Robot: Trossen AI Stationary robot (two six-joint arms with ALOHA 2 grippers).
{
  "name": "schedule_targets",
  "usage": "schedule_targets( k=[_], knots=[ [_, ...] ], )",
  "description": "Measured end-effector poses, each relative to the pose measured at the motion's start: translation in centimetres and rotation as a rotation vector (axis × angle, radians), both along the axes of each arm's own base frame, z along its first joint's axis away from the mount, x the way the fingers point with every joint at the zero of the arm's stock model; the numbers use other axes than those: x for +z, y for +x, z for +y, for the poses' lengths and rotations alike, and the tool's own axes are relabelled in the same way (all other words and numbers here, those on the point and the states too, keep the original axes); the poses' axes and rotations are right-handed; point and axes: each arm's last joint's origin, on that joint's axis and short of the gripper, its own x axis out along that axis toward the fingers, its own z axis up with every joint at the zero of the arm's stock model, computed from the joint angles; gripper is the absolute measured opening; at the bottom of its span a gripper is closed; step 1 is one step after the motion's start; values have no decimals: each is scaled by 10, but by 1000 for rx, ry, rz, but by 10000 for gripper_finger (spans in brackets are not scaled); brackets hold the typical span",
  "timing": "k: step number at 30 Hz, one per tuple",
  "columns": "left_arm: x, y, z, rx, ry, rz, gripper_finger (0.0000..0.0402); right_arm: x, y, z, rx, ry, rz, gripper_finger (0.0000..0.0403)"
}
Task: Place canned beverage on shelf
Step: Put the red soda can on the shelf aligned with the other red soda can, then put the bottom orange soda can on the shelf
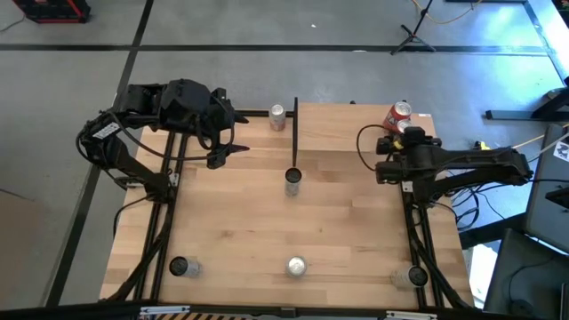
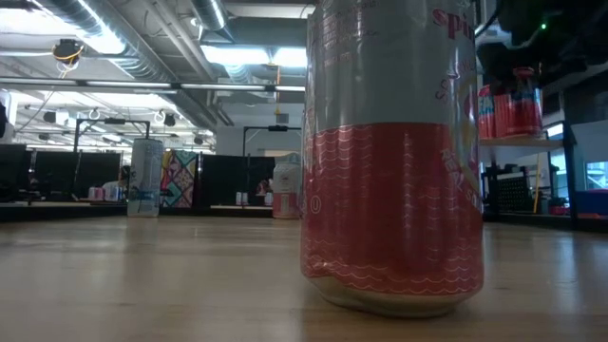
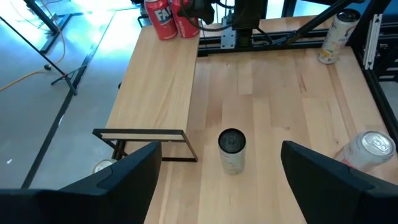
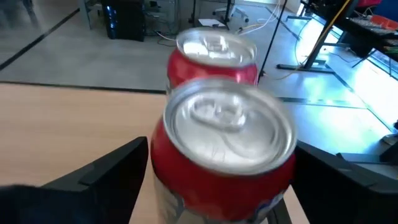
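Observation:
Two red cans stand on the pale shelf board [image 1: 347, 124] at the table's far right. My right gripper [image 1: 407, 135] is shut on the nearer red can [image 4: 222, 155]. The other red can [image 1: 400, 113] stands just beyond it and also shows in the right wrist view [image 4: 214, 53]. Both cans show far off in the left wrist view [image 3: 160, 15]. My left gripper [image 1: 218, 153] is open and empty above the table's far left. Its fingers [image 3: 124, 180] are spread wide. My right gripper has the red can's side wall [image 4: 158, 168] between its two fingers, one finger on each side, below the silver top. The fingers come slanting down from the table's near side. The can stands about upright; I cannot tell whether its base is on the board.
Other cans stand on the plank tabletop: one at the middle [image 1: 292, 178], one at the far edge [image 1: 277, 114], and three along the near edge [image 1: 180, 266] [image 1: 296, 265] [image 1: 414, 276]. A black post [image 1: 295, 133] edges the shelf's left end. A red-and-grey can [image 2: 389, 161] fills the low view.

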Motion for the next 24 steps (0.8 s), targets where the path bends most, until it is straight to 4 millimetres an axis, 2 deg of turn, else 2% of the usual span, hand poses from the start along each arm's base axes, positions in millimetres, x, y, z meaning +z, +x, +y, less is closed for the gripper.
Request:
schedule_targets(
  k=[15,18,24],
  knots=[
    [1,0,0,0,1,-7,319,33,3,0,58,-8,2,346],
    [1,1,0,0,2,-15,319,51,4,0,87,-10,-4,346],
    [2,1,0,0,1,-22,319,106,1,1,197,27,-56,346]
  ],
)
